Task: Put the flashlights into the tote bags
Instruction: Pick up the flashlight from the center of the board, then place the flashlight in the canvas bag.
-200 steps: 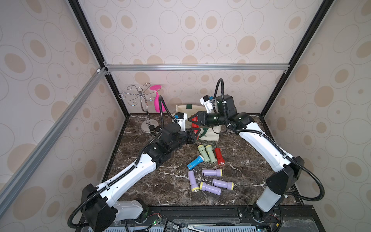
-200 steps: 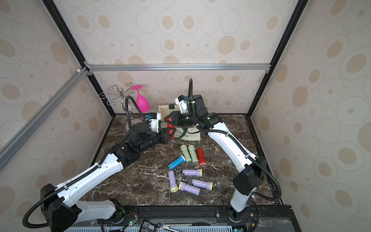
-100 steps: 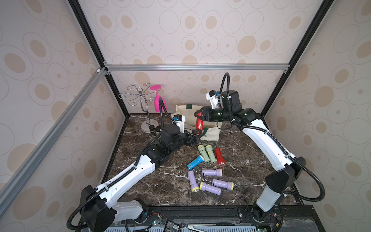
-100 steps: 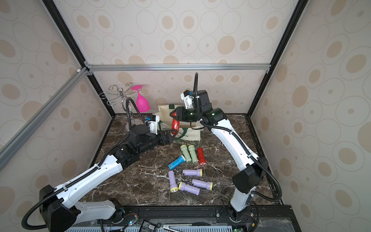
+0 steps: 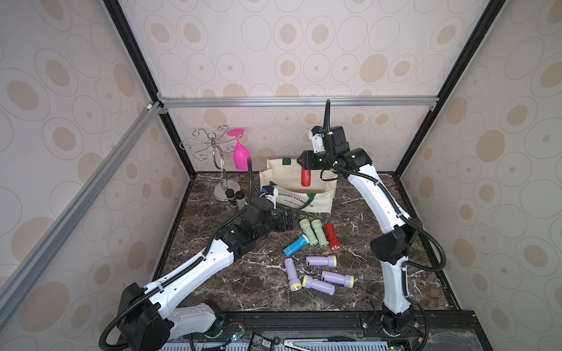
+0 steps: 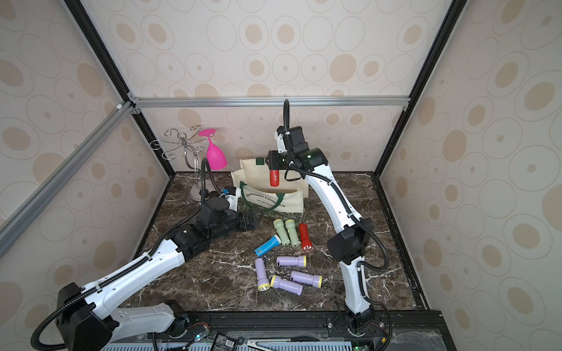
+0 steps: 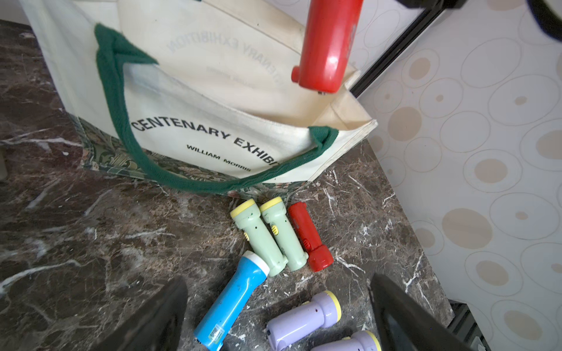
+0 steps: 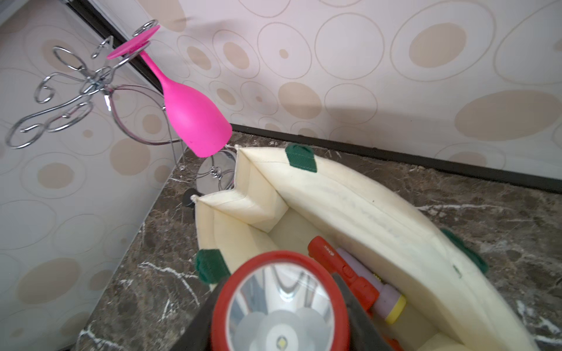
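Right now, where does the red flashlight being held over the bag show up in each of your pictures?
Both top views: the held red flashlight hangs mid-picture over the cream tote bag.
Left wrist view: the flashlight dangles tail-down before the bag.
Right wrist view: its lens head fills the foreground above the bag's inside.
Shared landmark: that tote bag, seen in all four.
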Robot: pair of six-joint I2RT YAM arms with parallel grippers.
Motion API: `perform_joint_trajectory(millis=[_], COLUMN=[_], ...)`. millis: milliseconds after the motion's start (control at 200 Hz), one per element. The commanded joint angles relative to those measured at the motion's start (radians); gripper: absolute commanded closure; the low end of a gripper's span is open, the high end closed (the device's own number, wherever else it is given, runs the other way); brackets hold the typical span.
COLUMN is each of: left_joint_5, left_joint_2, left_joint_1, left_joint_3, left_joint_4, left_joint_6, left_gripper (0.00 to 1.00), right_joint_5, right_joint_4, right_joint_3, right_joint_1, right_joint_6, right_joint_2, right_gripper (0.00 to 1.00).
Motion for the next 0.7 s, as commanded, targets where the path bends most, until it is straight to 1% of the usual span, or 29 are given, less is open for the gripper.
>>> perform_joint_trajectory(millis=[0,225,355,560,695], left_joint_5=[-0.009,0.002,0.007,0.007,0.005], left_joint_2=[-0.031,-0.037,-0.050,-0.043,-0.031], left_joint_1=[0.002,0.002,0.002,0.002,0.002], left_joint_3=[-0.017,-0.065,-0.106,-0.134,-0.144], left_joint_4=[-0.029,-0.045,-0.035,-0.032,-0.037], left_joint_6=[0.008,-0.011,-0.026,-0.033,-0.045], left_gripper=[0.07,0.07,0.08,0.10,0.12], right_joint_5=[0.079,0.132,0.156,0.187,0.189], right_joint_4=[-0.066,-0.075,-0.099,-0.123,-0.133], right_joint_3=[0.105,0.099,0.099,0.066,0.049], right_joint_1=[-0.002,-0.002,0.001,0.006,0.007], right_joint_6=[-0.105,-0.237,-0.282,-0.323,-0.333], right_joint_2=[0.058,0.125,0.156,0.185,0.197], right_gripper=[1.00,1.00,1.00,1.00,0.96])
